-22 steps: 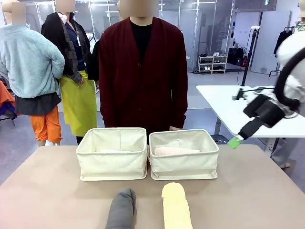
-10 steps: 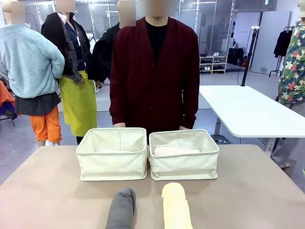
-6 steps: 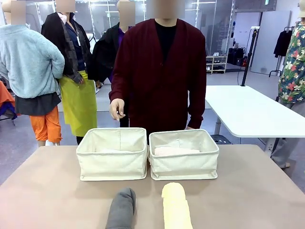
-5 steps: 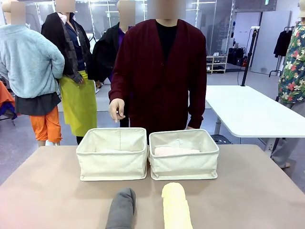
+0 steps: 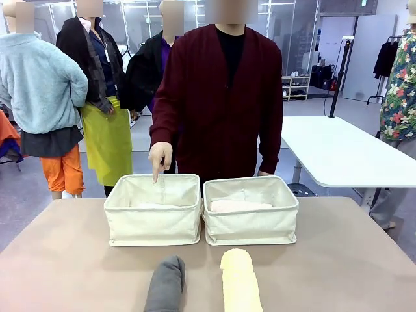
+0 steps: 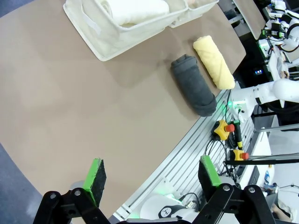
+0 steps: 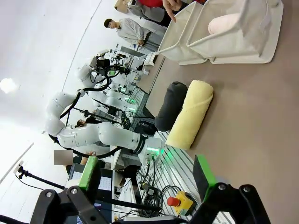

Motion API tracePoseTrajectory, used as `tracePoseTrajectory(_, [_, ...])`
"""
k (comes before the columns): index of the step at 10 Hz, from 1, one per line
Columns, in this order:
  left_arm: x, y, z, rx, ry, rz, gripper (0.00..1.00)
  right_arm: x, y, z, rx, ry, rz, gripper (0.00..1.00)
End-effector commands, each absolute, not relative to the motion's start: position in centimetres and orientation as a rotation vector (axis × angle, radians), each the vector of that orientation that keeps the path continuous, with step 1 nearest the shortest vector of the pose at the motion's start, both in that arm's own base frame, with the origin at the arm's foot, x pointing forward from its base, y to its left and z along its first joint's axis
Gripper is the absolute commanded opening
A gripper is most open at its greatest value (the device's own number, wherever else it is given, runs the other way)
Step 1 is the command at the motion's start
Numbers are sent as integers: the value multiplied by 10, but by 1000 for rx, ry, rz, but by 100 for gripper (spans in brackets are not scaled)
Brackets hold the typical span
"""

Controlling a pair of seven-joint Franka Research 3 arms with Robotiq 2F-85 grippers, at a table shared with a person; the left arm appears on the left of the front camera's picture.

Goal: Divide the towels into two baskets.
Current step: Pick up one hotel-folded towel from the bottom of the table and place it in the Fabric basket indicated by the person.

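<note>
Two cream baskets stand side by side mid-table, the left basket (image 5: 155, 224) and the right basket (image 5: 251, 227). A pale pink towel (image 5: 240, 206) lies in the right one; a white towel (image 6: 135, 9) lies in the left one. The dark grey towel (image 5: 166, 284) and pale yellow towel (image 5: 240, 281) lie side by side on the table near the front edge. The person's hand (image 5: 158, 158) points a finger down at the left basket's far rim. My left gripper (image 6: 152, 175) hangs open high above the table's left side. My right gripper (image 7: 145, 171) is open too, above the table, off to the side of the yellow towel (image 7: 191, 119).
The person stands right behind the baskets. A white table (image 5: 338, 153) stands at the back right, with mannequins behind. The table's near edge carries an aluminium rail with emergency-stop buttons (image 6: 229, 127). Bare brown tabletop (image 5: 71, 260) lies either side of the towels.
The person shifted to the right, raised a hand, then lowered it to point into the left basket. My right arm drew back out of the front view. Towels and baskets have not moved.
</note>
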State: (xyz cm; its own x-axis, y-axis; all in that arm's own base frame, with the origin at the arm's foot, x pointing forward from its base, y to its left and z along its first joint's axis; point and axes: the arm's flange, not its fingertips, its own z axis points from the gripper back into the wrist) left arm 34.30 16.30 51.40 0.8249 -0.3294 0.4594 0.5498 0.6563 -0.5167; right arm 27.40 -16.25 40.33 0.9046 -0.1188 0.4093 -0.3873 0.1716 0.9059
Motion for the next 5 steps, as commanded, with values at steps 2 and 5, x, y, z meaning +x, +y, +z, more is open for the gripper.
tracePoseTrajectory(2, [340,163,514,-682,-346,-505,100,268,-160,403,1396,-438,217,100])
tracePoseTrajectory(5, [340,163,514,-682,-346,-505,100,268,-160,403,1396,-438,217,100])
